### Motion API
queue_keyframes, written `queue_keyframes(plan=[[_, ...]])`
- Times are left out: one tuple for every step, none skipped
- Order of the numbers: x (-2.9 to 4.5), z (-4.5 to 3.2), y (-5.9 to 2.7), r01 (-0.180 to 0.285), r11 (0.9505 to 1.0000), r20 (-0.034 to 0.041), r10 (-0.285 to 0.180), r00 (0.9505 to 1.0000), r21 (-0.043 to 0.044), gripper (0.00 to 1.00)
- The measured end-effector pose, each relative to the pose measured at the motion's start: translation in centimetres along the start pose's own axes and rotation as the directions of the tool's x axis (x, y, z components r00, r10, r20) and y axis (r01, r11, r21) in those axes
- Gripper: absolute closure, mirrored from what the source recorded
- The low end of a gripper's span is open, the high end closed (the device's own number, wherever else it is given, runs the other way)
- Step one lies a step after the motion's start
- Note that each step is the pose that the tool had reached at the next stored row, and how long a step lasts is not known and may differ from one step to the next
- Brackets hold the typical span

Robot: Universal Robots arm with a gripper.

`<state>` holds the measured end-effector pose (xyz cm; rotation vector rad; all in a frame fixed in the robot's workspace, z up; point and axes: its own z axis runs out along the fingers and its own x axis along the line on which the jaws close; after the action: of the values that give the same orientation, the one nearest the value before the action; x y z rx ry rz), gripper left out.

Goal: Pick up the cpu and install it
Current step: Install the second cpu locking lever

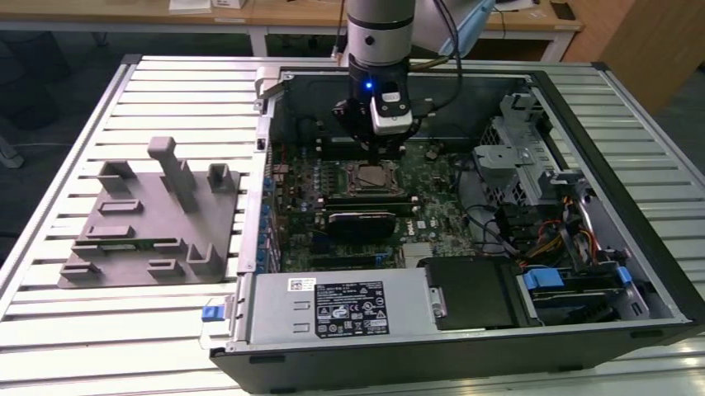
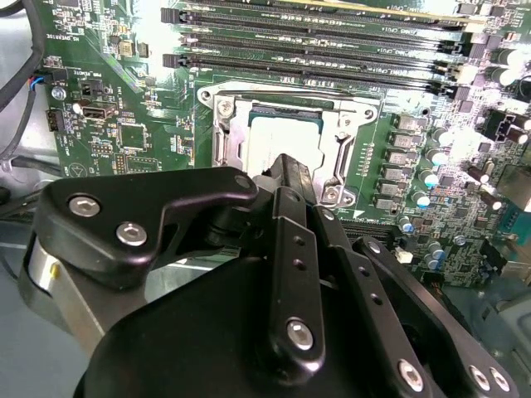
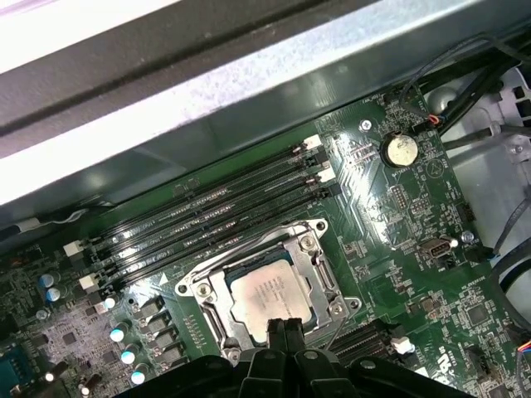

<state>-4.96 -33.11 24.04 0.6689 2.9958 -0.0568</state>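
Observation:
The cpu [image 3: 264, 292], a small square chip with a silver top, lies flat inside the dark socket frame [image 3: 322, 264] on the green motherboard. In the exterior view the cpu [image 1: 371, 175] sits in the middle of the open computer case [image 1: 617, 247]. My gripper [image 3: 282, 326] hangs just over the cpu, its two black fingertips pressed together with nothing between them. In the second wrist view the gripper [image 2: 289, 168] covers part of the cpu [image 2: 282, 134], and the metal bracket [image 2: 224, 133] rings it.
Black memory slots [image 3: 207, 220] run beside the socket, toward the case wall [image 3: 249, 99]. A coin battery [image 3: 398, 150] and cables [image 3: 498, 249] lie to one side. On the slatted table at the exterior view's left stands a grey fixture [image 1: 154, 214]. A power supply [image 1: 342, 307] and drive cage [image 1: 523, 165] crowd the case.

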Motion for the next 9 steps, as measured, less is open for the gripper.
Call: queue_keyframes(plan=[[0.0,0.0,0.0,0.0,1.0,0.0,0.0,1.0,-0.0001,0.89],[0.0,-0.01,0.0,0.0,1.0,0.0,0.0,1.0,0.0,0.89],[0.0,-0.01,0.0,0.0,1.0,0.0,0.0,1.0,0.0,0.89],[0.0,-0.02,0.0,0.0,1.0,0.0,0.0,1.0,0.0,0.89],[0.0,-0.02,0.0,0.0,1.0,0.0,0.0,1.0,0.0,0.89],[0.0,-0.02,0.0,0.0,1.0,0.0,0.0,1.0,0.0001,0.89],[-0.01,-0.07,-0.01,0.0,1.0,0.0,0.0,1.0,0.0008,0.89],[-0.01,-0.17,-0.01,0.0,1.0,0.0001,0.0,1.0,0.0009,0.89],[-0.03,-0.35,-0.01,0.0,1.0,0.0001,0.0,1.0,0.0007,0.89]])
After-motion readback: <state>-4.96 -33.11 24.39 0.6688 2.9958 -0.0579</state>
